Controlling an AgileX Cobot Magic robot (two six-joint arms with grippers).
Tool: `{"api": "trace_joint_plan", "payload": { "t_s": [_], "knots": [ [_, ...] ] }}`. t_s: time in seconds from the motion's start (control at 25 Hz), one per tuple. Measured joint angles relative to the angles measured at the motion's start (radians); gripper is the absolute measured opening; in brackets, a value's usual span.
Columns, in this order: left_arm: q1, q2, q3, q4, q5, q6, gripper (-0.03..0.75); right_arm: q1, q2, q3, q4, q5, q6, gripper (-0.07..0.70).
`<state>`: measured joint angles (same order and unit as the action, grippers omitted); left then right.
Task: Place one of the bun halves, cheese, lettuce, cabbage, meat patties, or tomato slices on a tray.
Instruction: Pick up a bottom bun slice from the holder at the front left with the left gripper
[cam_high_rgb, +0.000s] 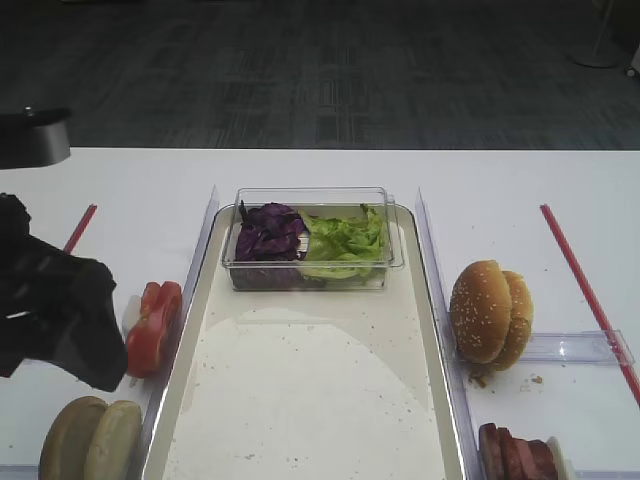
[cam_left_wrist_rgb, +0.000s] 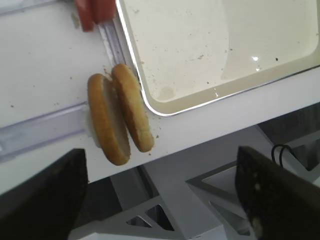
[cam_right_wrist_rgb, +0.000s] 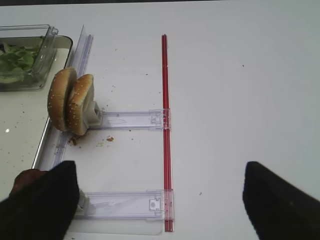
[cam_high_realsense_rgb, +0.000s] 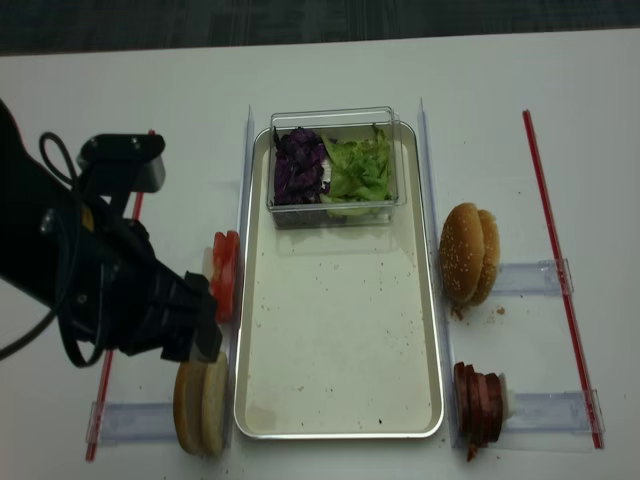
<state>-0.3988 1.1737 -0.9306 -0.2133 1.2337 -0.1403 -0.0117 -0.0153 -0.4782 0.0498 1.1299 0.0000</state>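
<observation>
The left hand (cam_left_wrist_rgb: 160, 195) is held with its black fingers wide apart above two flat, tan-crusted bun halves (cam_left_wrist_rgb: 120, 116) standing on edge. Just beside them the speckled, round-cornered metal tray (cam_left_wrist_rgb: 165, 111) is seen on the white table (cam_left_wrist_rgb: 40, 65).

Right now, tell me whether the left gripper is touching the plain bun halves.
Apart. In the left wrist view the left gripper has open jaws hanging short of the plain bun halves, with bare table edge between.

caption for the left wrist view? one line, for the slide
Open left gripper above two plain bun halves standing on edge in a clear holder beside the tray corner.
</observation>
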Motion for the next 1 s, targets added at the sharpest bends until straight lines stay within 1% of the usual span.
{"api": "trace_joint_plan", "payload": {
  "t_s": [0.16,0.44,0.68,1.0],
  "knots": [
    [-0.069,0.000,0.000,0.017,0.000,-0.097,0.555,0.000,0.000,0.000,0.000,0.000,0.000,0.676],
    [-0.140,0.000,0.000,0.021,0.000,-0.239,0.555,0.000,0.000,0.000,0.000,0.000,0.000,0.676],
    [-0.196,0.000,0.000,-0.008,0.000,-0.297,0.555,0.000,0.000,0.000,0.000,0.000,0.000,0.676],
    [-0.198,0.007,0.000,-0.006,0.000,-0.303,0.554,0.000,0.000,0.000,0.000,0.000,0.000,0.676]
  ]
}}
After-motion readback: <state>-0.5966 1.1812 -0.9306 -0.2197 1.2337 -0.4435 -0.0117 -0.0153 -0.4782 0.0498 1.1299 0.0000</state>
